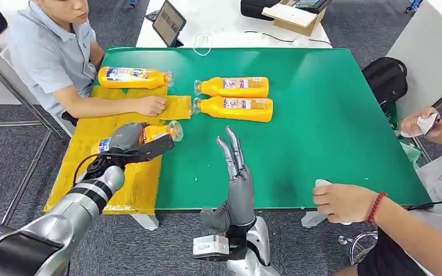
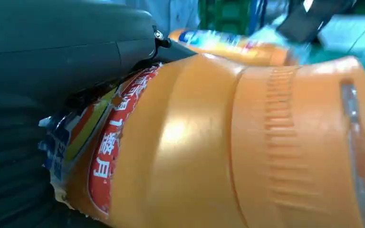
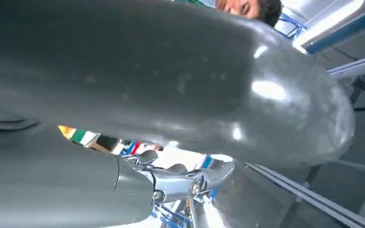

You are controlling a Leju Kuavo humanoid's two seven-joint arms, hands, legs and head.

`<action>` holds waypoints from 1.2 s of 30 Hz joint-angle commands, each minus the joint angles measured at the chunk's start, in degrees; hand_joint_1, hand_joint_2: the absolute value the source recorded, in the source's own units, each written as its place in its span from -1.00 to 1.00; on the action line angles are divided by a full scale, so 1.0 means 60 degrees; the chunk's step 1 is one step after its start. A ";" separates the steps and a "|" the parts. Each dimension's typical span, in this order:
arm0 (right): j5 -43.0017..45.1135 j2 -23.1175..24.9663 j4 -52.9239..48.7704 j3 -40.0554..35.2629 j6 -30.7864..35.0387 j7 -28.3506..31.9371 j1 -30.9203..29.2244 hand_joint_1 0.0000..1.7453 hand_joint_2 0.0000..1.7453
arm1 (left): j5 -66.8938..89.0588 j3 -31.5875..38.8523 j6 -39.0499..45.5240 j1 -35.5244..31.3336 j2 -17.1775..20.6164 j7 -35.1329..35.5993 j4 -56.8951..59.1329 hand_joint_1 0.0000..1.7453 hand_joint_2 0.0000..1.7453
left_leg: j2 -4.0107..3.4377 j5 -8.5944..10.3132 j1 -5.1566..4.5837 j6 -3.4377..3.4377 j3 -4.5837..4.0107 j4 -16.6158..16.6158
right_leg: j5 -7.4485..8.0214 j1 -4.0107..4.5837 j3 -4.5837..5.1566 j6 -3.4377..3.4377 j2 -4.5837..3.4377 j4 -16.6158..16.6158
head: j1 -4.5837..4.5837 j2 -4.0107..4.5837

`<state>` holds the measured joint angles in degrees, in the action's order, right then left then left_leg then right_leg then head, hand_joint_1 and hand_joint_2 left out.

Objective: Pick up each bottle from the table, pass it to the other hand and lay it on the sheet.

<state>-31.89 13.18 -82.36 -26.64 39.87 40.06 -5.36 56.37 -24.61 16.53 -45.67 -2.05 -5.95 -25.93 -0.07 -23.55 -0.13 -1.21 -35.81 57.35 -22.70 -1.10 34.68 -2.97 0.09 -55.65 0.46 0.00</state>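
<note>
Bottle point(image 1: 149, 135) gripped in left hand point(image 1: 128, 142), above yellow sheet point(image 1: 121, 190) edge. Right hand point(image 1: 237, 172) empty, fingers straight. Bottle best lowered flat, released once resting.

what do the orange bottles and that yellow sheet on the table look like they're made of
Bottles, such as the one the left hand holds: probably glossy orange plastic with clear caps, going by the sheen and moulded ribs in the left wrist view. Yellow sheet: looks like thin matte paper or plastic film; I cannot tell which.
</note>
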 commanded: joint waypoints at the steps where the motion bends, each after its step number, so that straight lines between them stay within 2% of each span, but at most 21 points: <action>1: 0.0307 -0.0411 0.1143 -0.0330 0.0022 -0.0011 -0.0454 -1.00 -1.00 | -0.0059 -0.0620 -0.1269 -0.0908 -0.0134 0.0227 0.1952 0.96 1.00 | 0.0000 -0.0019 0.0015 0.0011 0.0054 -0.0002 | -0.0018 0.0016 -0.0058 0.0022 -0.0001 0.0008 | -0.0004 0.0000; 2: 0.0373 -0.0430 0.1225 -0.0364 0.0022 -0.0011 -0.0490 -1.00 -1.00 | -0.0036 -0.0640 -0.1413 -0.0902 -0.0152 0.0261 0.1980 0.36 1.00 | -0.0007 -0.0009 0.0007 0.0006 0.0036 -0.0009 | -0.0007 0.0007 -0.0039 0.0015 -0.0008 0.0011 | 0.0000 0.0000; 3: 0.0386 -0.0437 0.1258 -0.0370 0.0022 -0.0011 -0.0514 -1.00 -1.00 | -0.0039 -0.0637 -0.1476 -0.0895 -0.0160 0.0260 0.1980 0.36 1.00 | -0.0014 -0.0019 0.0014 0.0010 0.0060 -0.0007 | -0.0012 0.0014 -0.0063 0.0023 -0.0015 0.0014 | -0.0004 0.0000; 4: 0.0373 -0.0443 0.1337 -0.0384 0.0022 -0.0011 -0.0551 -1.00 -1.00 | -0.0075 -0.0590 -0.1671 -0.0866 -0.0194 0.0286 0.1968 -0.50 1.00 | -0.0016 -0.0014 0.0012 0.0009 0.0048 -0.0009 | -0.0006 0.0012 -0.0051 0.0019 -0.0018 0.0015 | 0.0000 0.0000; 5: 0.0404 -0.0457 0.1407 -0.0424 0.0022 -0.0011 -0.0587 -1.00 -1.00 | -0.0140 -0.0529 -0.1845 -0.0829 -0.0242 0.0241 0.1960 -0.74 1.00 | -0.0012 -0.0010 0.0009 0.0008 0.0040 -0.0011 | -0.0005 0.0008 -0.0041 0.0016 -0.0014 0.0014 | -0.0004 0.0000; 6: 0.0404 -0.0457 0.1407 -0.0424 0.0022 -0.0011 -0.0587 -1.00 -1.00 | -0.0140 -0.0529 -0.1845 -0.0829 -0.0242 0.0241 0.1960 -0.74 1.00 | -0.0015 -0.0017 0.0013 0.0012 0.0056 -0.0008 | -0.0010 0.0013 -0.0058 0.0023 -0.0016 0.0015 | -0.0004 0.0000; 7: 0.0446 -0.0477 0.1458 -0.0446 0.0022 -0.0011 -0.0615 -1.00 -1.00 | -0.0284 -0.0403 -0.2008 -0.0791 -0.0266 0.0105 0.1935 -1.00 1.00 | -0.0005 -0.0013 0.0008 0.0011 0.0054 -0.0011 | -0.0011 0.0008 -0.0057 0.0021 -0.0007 0.0012 | -0.0004 0.0000; 14: 0.0404 -0.0489 0.1516 -0.0413 0.0022 -0.0011 -0.0619 -1.00 -1.00 | -0.0480 -0.0219 -0.2203 -0.0746 -0.0312 -0.0254 0.1788 -1.00 1.00 | -0.0001 -0.0023 0.0017 0.0014 0.0055 0.0004 | -0.0021 0.0018 -0.0065 0.0024 -0.0001 0.0005 | -0.0004 0.0000; 20: 0.0379 -0.0520 0.1557 -0.0292 0.0022 -0.0011 -0.0578 -1.00 -1.00 | -0.1283 0.0444 -0.2246 -0.0684 -0.0554 -0.1633 0.1295 -1.00 1.00 | 0.0012 -0.0016 0.0016 0.0013 0.0051 0.0001 | -0.0017 0.0016 -0.0067 0.0022 0.0009 0.0009 | 0.0000 0.0000; 23: 0.0308 -0.0558 0.1504 -0.0281 0.0022 -0.0011 -0.0550 -1.00 -1.00 | -0.2521 0.1349 -0.2048 -0.0296 -0.0781 -0.3260 0.0472 -1.00 1.00 | 0.0012 -0.0015 0.0013 0.0012 0.0043 0.0002 | -0.0016 0.0012 -0.0058 0.0021 0.0007 0.0006 | -0.0004 0.0000; 25: 0.0105 -0.0529 0.1377 -0.0126 0.0022 -0.0011 -0.0507 -1.00 -1.00 | -0.3770 0.2238 -0.1971 0.0139 -0.1002 -0.4226 -0.0360 -1.00 1.00 | 0.0017 -0.0029 0.0017 0.0017 0.0067 0.0008 | -0.0031 0.0018 -0.0084 0.0031 0.0012 0.0001 | -0.0004 0.0000; 26: -0.0189 -0.0487 0.1256 0.0101 0.0022 -0.0011 -0.0460 -1.00 -1.00 | -0.4458 0.2623 -0.1784 0.0580 -0.1126 -0.4661 -0.1351 -1.00 1.00 | 0.0021 -0.0013 0.0007 0.0011 0.0039 -0.0001 | -0.0018 0.0008 -0.0054 0.0020 0.0015 0.0007 | 0.0000 0.0000; 28: -0.1376 -0.0266 0.1546 0.0950 0.0022 -0.0011 -0.0449 -1.00 -1.00 | -0.6379 0.3168 -0.1654 0.1707 -0.1316 -0.4986 -0.3896 -1.00 1.00 | 0.0021 -0.0037 0.0017 0.0017 0.0070 0.0013 | -0.0038 0.0018 -0.0088 0.0031 0.0012 -0.0001 | 0.0000 0.0000; 29: -0.1454 -0.0316 0.1870 0.1084 0.0022 -0.0011 -0.0548 -1.00 -1.00 | -0.6693 0.3231 -0.1653 0.2007 -0.1314 -0.4859 -0.4570 -1.00 1.00 | 0.0018 -0.0015 0.0000 0.0009 0.0040 -0.0005 | -0.0020 0.0001 -0.0053 0.0017 0.0010 0.0008 | 0.0000 0.0000; 30: -0.1838 -0.0397 0.3005 0.1452 0.0022 -0.0011 -0.0910 -1.00 -1.00 | -0.7588 0.3174 -0.1524 0.2810 -0.1145 -0.4544 -0.6197 -1.00 1.00 | 0.0014 -0.0028 0.0008 0.0012 0.0061 -0.0002 | -0.0029 0.0009 -0.0074 0.0023 0.0005 0.0010 | -0.0004 0.0000; 31: -0.2579 -0.0447 0.3192 0.2160 0.0022 -0.0228 -0.0943 -1.00 -1.00 | -0.8674 0.3466 -0.1026 0.3452 -0.1276 -0.4715 -0.7409 -1.00 1.00 | 0.0012 -0.0035 0.0008 0.0014 0.0077 -0.0002 | -0.0035 0.0011 -0.0089 0.0027 0.0002 0.0010 | 0.0003 0.0000; 34: -0.2246 -0.0660 0.3351 0.2202 0.0022 -0.0011 -0.1035 -1.00 -1.00 | -0.8860 0.3208 -0.0907 0.3794 -0.1091 -0.4420 -0.8071 -1.00 1.00 | -0.0024 -0.0017 0.0000 0.0006 0.0041 -0.0012 | -0.0003 0.0003 -0.0041 0.0013 -0.0026 0.0020 | 0.0007 0.0000; 35: -0.2452 -0.0627 0.3340 0.2384 0.0022 -0.0129 -0.1009 -1.00 1.00 | -0.9099 0.3284 -0.0826 0.3819 -0.1154 -0.4494 -0.8087 -1.00 1.00 | -0.0041 -0.0033 0.0002 0.0011 0.0063 -0.0005 | -0.0013 0.0006 -0.0056 0.0020 -0.0040 0.0015 | 0.0004 0.0000; 36: -0.3219 -0.0691 0.3426 0.2596 0.0022 -0.0815 -0.1018 -1.00 1.00 | -0.9775 0.3598 -0.0770 0.3953 -0.1382 -0.4722 -0.8277 -1.00 1.00 | -0.0021 -0.0029 0.0005 0.0012 0.0045 -0.0001 | -0.0014 0.0009 -0.0042 0.0019 -0.0019 0.0011 | 0.0000 0.0000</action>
<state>-45.29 10.73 -71.69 -20.34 39.87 39.56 -7.89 4.60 -9.16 10.67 -30.77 -8.77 -33.68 -54.33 -0.09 -23.61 -0.16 -1.19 -35.79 57.34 -22.72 -1.12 34.67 -2.96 0.07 -55.62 0.46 0.00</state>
